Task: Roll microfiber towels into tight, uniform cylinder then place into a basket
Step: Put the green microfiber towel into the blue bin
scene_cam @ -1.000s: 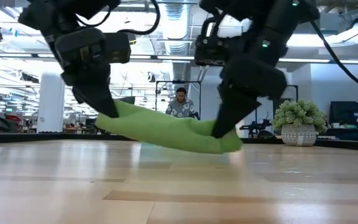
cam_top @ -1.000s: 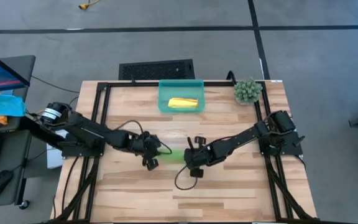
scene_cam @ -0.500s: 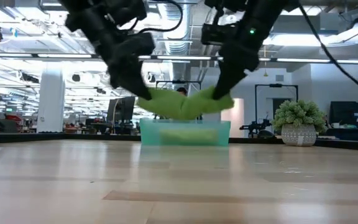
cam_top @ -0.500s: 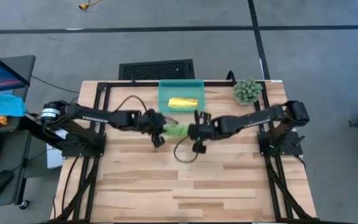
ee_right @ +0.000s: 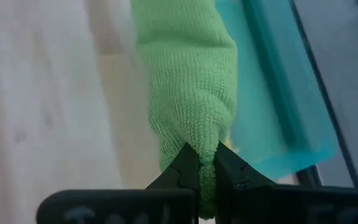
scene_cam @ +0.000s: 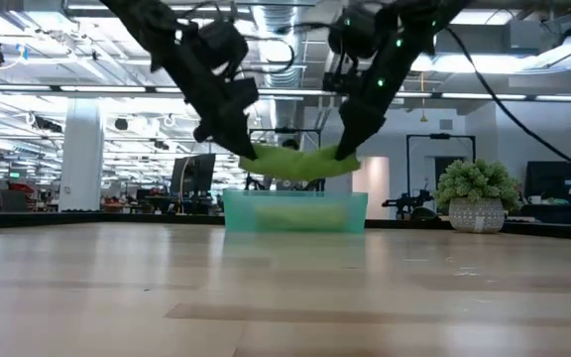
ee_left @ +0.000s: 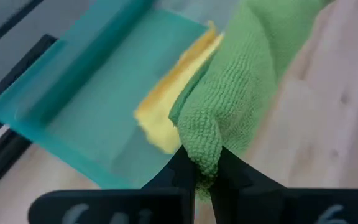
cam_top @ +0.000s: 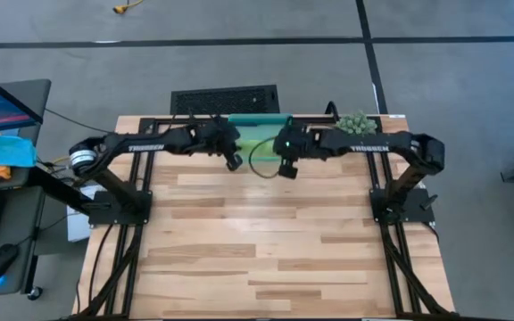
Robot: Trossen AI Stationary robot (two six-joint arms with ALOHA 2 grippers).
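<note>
- Green towel [scene_cam: 290, 162] rolled and slung between two pincers, hanging just above the teal basket [scene_cam: 295, 211] at the middle of the low frame; sagging slightly at its centre; not yet inside.
- Left pincer [ee_left: 202, 163] clenched on one end of the roll; right pincer [ee_right: 207, 163] clenched on the other end; both seen pinching a bunched tip of cloth in the wrist frames.
- Yellow towel [ee_left: 166, 102] already lying in the basket, a pale strip along its floor; in the high frame all of this sits at upper centre, at the far edge of the surface [cam_top: 266, 250], beside a small potted plant [cam_top: 355, 125].
- Judged step: lowering the green roll in next to the yellow one.
- To do it well: keep both ends level and descend together, so the roll stays taut and does not unwind; line up the roll's long axis with the basket's long side before going down.
- Aim for the bare floor beside the yellow towel, not on top of it.
- Let go only once the roll rests on the floor; release both ends at once, then lift straight up to avoid dragging a loose flap over the wall.
- Risk, as judged: thin pinch on the tips could slip or pull the outer layer open.
</note>
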